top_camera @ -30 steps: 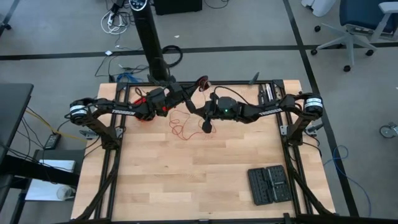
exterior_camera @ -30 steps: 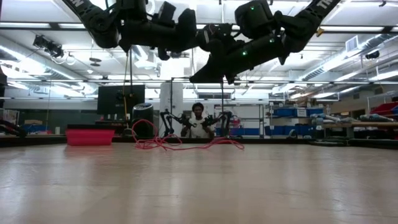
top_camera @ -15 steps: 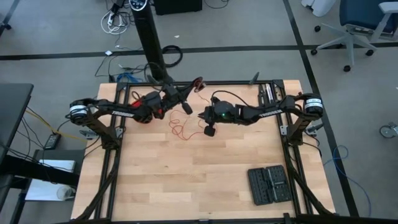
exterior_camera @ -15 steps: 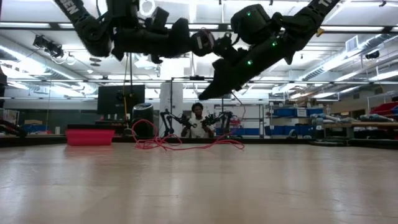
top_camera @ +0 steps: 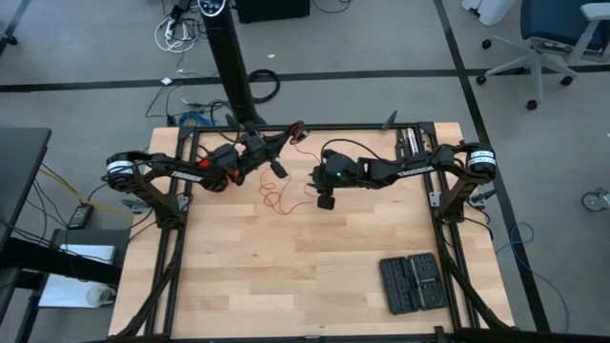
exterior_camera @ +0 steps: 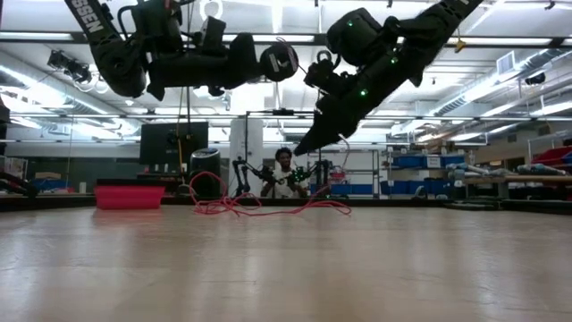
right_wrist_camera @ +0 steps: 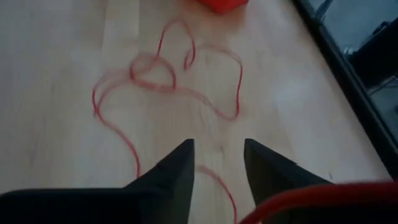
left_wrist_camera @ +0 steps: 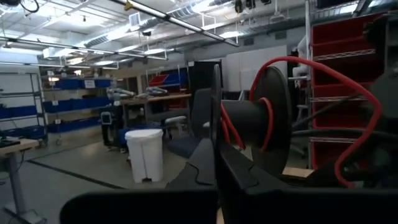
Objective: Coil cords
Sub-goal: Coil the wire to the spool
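The left tool [top_camera: 277, 168] is closed on a small dark spool with round flanges [left_wrist_camera: 261, 118], which it holds up above the far part of the pale wooden table [top_camera: 315, 276]. The thin red flexible wire [right_wrist_camera: 165, 81] is wound a few turns around the spool's hub, and a strand loops off past the flange.

The right tool [right_wrist_camera: 217, 168] hangs over the table near the middle, just beside the left one, its two dark fingers [right_wrist_camera: 177, 171] pointing down and standing narrowly apart with nothing between them. In the right wrist view bare wood and a short run of wire show in the gap.

Most of the wire lies loose on the table below the two tools [top_camera: 278, 197] in several irregular loops that cross one another. In the low view it shows as a low red tangle near the far edge [exterior_camera: 268, 206].

Part of a white brand word runs along the left arm in the low view; it cannot be read whole.
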